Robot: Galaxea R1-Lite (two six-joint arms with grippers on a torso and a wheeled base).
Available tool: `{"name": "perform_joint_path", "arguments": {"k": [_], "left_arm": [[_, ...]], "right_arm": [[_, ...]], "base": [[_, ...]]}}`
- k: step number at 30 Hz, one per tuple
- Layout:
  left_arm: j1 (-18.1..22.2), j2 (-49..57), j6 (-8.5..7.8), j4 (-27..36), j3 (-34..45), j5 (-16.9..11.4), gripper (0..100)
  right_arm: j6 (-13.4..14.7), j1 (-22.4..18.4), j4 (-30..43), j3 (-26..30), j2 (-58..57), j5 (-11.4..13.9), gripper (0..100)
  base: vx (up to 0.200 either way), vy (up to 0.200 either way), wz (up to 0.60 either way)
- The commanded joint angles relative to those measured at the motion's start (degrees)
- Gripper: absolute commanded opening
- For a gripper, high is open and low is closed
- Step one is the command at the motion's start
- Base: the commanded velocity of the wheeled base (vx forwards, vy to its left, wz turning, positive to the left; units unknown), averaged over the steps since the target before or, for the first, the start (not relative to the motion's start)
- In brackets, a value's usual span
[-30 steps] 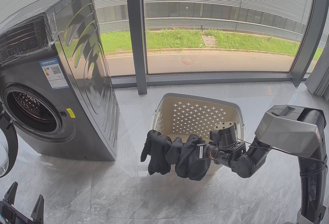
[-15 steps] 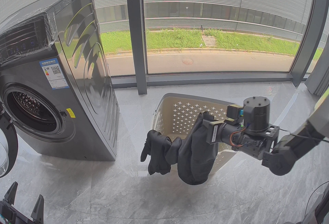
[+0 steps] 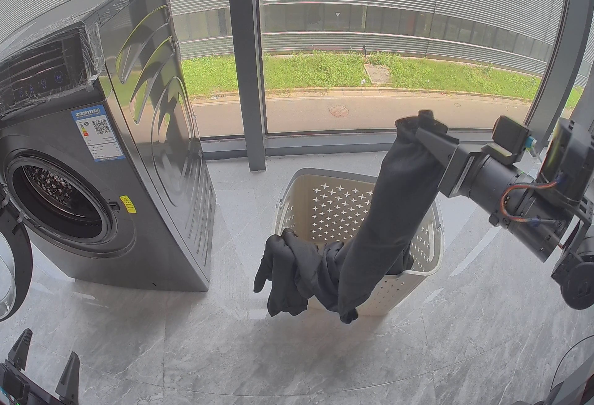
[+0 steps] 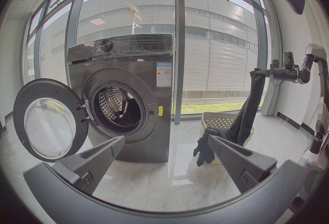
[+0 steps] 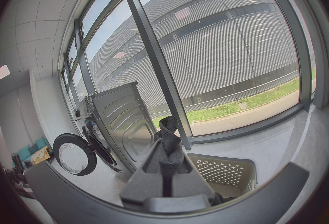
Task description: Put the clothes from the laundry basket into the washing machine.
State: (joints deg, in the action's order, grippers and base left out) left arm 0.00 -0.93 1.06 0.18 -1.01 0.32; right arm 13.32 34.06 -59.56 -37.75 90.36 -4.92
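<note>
A dark grey garment [image 3: 387,220] stretches up out of the cream laundry basket [image 3: 346,202], its lower part draped over the basket's front rim. My right gripper [image 3: 427,129] is shut on the garment's top end, high above the basket; that pinched fabric [image 5: 169,152] shows between the fingers in the right wrist view. The grey washing machine [image 3: 93,134] stands to the left with its drum [image 4: 118,108] exposed and its round door [image 4: 49,122] swung wide. My left gripper [image 4: 164,147] hangs open and empty low in front of the machine, also seen at the bottom left as the left gripper [image 3: 40,366].
A tall window with a dark pillar [image 3: 244,47] runs behind the basket. Bare grey marble floor [image 3: 247,357] lies between basket and machine. The swung door [image 3: 12,264] juts out at the machine's left.
My right gripper has risen and swung to the right, pulling the garment up from a bunched heap at the basket's rim into a long taut strip. The left arm has stayed still.
</note>
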Motion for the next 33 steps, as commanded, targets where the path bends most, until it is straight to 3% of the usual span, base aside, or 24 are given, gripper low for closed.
{"name": "perform_joint_path", "arguments": {"k": [1,6,15,21,22,24,33], "left_arm": [[0.0,0.9,0.08,0.0,1.0,0.0,100],[0.0,0.9,0.17,0.0,1.0,0.0,100],[0.0,0.9,0.17,0.0,1.0,0.0,100],[0.0,0.9,0.17,0.0,1.0,0.0,100],[0.0,0.9,0.26,0.0,1.0,0.0,100],[0.0,0.9,0.79,0.0,1.0,0.0,100],[0.0,0.9,1.22,0.0,1.0,0.0,100]], "right_arm": [[-0.5,-1.5,-1.2,0.5,-2.1,0.6,0],[-1.8,-1.5,-1.8,1.7,-2.3,0.5,0],[-2.9,-2.0,-1.7,2.7,-2.7,0.4,0],[-3.1,-2.4,-1.2,3.2,-2.7,-0.4,0],[-3.1,-2.4,-0.9,3.2,-2.7,-1.9,0],[-3.2,-2.4,-0.8,3.1,-2.8,-2.6,0],[-3.2,-2.4,-0.8,3.1,-2.6,-2.6,0]], "base": [[0.0,0.0,0.0],[0.0,0.0,0.0],[-0.2,0.0,0.0],[0.0,0.0,0.0],[0.0,0.2,0.0],[0.0,0.2,0.0],[0.0,0.2,0.0]]}}
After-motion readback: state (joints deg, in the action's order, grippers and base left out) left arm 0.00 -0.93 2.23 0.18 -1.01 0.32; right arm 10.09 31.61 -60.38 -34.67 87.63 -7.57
